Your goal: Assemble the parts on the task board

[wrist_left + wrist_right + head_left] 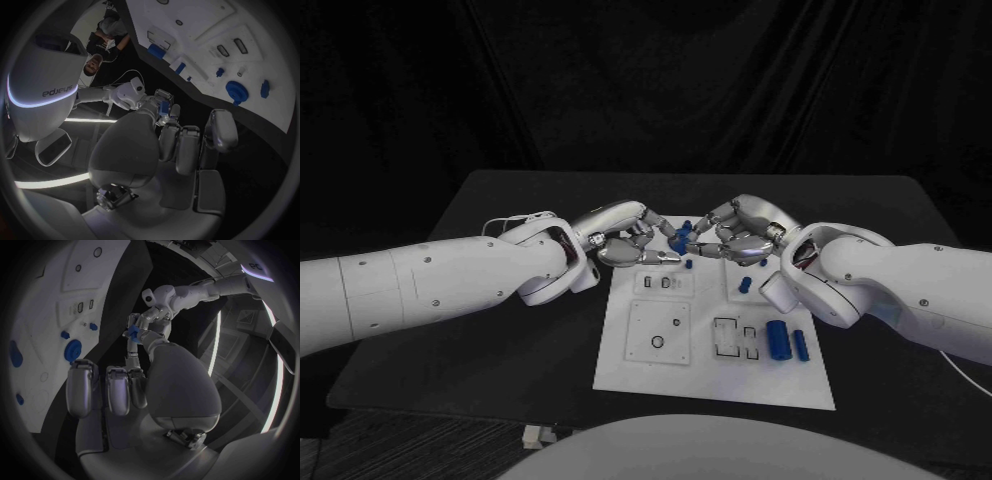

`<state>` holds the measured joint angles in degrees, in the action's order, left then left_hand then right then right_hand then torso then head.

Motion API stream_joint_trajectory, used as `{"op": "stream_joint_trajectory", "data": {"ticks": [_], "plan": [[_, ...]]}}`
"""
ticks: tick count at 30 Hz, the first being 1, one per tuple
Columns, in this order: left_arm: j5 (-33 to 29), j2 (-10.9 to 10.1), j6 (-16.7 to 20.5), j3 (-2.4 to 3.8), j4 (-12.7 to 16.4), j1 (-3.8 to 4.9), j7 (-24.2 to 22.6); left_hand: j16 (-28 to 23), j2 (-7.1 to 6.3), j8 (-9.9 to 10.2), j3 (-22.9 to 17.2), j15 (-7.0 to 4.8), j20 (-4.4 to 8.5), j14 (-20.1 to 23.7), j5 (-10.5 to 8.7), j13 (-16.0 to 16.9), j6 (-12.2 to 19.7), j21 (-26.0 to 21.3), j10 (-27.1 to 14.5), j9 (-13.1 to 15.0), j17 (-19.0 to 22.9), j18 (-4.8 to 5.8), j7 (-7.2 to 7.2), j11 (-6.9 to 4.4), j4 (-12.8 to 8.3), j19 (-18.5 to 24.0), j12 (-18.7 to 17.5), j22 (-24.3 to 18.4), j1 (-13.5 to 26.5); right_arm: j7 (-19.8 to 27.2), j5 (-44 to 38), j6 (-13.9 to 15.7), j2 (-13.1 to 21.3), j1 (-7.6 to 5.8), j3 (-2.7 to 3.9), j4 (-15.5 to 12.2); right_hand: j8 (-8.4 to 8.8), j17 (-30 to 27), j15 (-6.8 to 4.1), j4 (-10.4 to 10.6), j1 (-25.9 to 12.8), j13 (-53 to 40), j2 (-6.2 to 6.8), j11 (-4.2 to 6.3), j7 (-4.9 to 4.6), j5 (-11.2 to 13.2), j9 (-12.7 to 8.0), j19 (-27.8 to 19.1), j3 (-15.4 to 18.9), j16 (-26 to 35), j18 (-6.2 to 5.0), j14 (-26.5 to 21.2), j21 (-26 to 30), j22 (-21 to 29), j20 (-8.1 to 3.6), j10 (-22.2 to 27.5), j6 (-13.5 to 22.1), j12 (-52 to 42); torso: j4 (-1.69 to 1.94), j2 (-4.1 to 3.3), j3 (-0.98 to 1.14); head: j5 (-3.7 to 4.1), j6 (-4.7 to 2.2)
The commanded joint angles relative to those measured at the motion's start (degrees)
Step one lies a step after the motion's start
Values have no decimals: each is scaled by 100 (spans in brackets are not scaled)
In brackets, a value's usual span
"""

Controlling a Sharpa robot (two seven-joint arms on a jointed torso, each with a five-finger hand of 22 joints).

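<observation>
Hands (625,237) (740,233) pinch blue part (679,238) over task board (711,380).

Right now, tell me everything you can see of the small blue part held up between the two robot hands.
The small blue part is a short, solid blue piece, plastic by its look, its exact shape too small to tell. It is lifted above the far end of the task board, not seated in any slot. The left robot hand and right robot hand meet at it, fingertips closing in from both sides. Which hand carries its weight I cannot tell.
</observation>
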<state>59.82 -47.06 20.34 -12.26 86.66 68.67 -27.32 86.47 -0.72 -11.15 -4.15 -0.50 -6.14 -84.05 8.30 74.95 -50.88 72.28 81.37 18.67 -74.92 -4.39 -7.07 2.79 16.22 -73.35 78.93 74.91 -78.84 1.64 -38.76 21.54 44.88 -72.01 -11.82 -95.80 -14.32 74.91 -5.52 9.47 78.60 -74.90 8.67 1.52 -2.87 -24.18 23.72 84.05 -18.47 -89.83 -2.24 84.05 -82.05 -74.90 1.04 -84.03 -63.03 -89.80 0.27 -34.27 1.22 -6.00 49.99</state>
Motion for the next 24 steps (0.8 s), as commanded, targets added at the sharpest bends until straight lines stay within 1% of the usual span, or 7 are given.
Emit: {"op": "stream_joint_trajectory", "data": {"ticks": [1,5,8,9,12,16,24], "plan": [[-99,32,-122,5,-1,-10,-125,-10,26,-28,-7,16,3,-138,-4,192,-65,-19,-8,-12,-898,-67,-4,-28,29,-19,16,303,37,88,0,-26,-6,16,3,-1,-17,1509,52,-21,-3,-1510,-43,-39,21,-22,140,147,-21,-17,20,595,13,-1240,36,-597,-22,-20,1,0,1,4,1],[-100,49,-93,5,-5,-14,-152,-1,83,-31,-1,-4,19,-149,163,205,-146,-20,3,-55,-912,-66,22,-52,11,-30,33,325,-43,60,-27,-73,-10,17,3,3,-16,1509,53,-22,-2,-1510,-45,-40,19,-25,141,144,-20,-17,19,595,19,-1238,37,-597,-19,-20,1,0,1,-1,1],[-100,55,-56,5,-8,-16,-184,10,134,-48,-38,-32,45,-163,484,221,-246,-10,17,-98,-928,-61,54,-83,-26,-57,54,360,-224,24,-51,-131,-13,17,3,8,-14,1509,56,-26,-2,-1510,-47,-43,16,-32,143,133,-17,-17,14,595,37,-1232,39,-597,-13,-20,1,0,1,-1,1],[-100,57,-44,5,-10,-17,-193,13,135,-48,-40,-34,46,-165,498,222,-250,-8,18,-100,-932,-59,56,-85,-28,-60,55,363,-235,15,-69,-151,-14,17,3,9,-13,1509,59,-30,-3,-1510,-51,-47,12,-52,147,130,-11,-17,14,595,39,-1231,42,-597,-7,-20,1,0,1,0,1],[-100,60,-4,5,-13,-19,-224,18,171,-92,-93,-60,72,-172,776,235,-342,1,29,-123,-938,-54,89,-116,-73,-86,70,398,-424,-10,-150,-217,-14,17,3,12,-21,1509,85,-72,-44,-1510,-83,-67,-6,-368,199,115,111,-17,10,595,52,-1227,71,-597,19,-20,1,0,1,0,1],[-100,62,36,5,-12,-22,-273,28,197,-195,-179,-92,103,-186,1141,247,-427,18,41,-109,-955,-46,125,-151,-174,-119,82,442,-654,-34,-237,-280,-16,19,3,11,-21,1509,85,-72,-44,-1510,-83,-67,-6,-368,199,115,111,-17,10,595,52,-1227,71,-597,19,-20,0,0,1,-4,1],[-100,73,73,5,-12,-26,-334,52,290,-351,-365,-129,141,-220,1410,303,-496,97,100,-60,-993,-22,163,-191,-304,-211,134,530,-888,-106,-315,-370,-32,25,3,26,-24,1509,86,-91,-34,-1510,-98,-67,-5,-405,211,110,135,-17,8,595,59,-1225,74,-597,23,-20,1,0,1,-12,1]]}}
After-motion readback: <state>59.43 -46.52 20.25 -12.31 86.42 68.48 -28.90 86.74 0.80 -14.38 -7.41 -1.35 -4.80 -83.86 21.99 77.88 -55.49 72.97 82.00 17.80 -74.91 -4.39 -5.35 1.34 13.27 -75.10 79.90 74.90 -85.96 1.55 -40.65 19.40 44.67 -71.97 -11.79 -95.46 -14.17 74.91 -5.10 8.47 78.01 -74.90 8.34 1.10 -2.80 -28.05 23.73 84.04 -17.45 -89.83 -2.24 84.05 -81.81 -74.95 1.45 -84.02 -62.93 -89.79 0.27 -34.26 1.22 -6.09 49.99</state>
